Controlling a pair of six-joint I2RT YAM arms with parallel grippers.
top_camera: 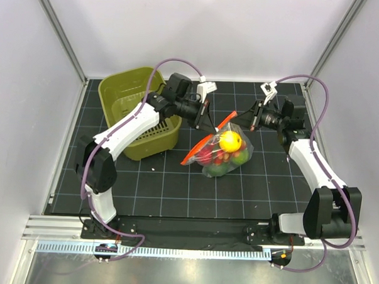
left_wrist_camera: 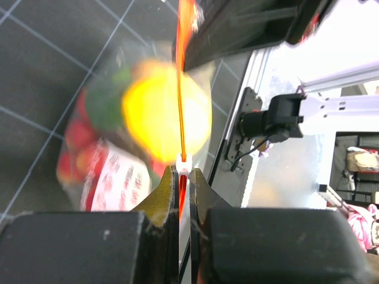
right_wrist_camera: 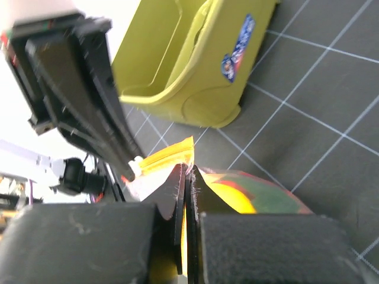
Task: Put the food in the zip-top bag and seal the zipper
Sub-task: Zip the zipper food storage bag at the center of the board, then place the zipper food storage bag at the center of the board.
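Clear zip-top bag sits mid-desk, bare mat on its near side, one olive basket to its left. Inside I count one yellow ball among red and green pieces (number unclear). Left hand and right hand each pinch the zipper.

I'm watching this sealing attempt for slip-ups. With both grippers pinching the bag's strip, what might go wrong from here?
1. The left gripper and right gripper pinch only the thin zipper; the loaded zip-top bag may tug it free.
2. The yellow ball sits high against the mouth and may keep the strip from closing there.
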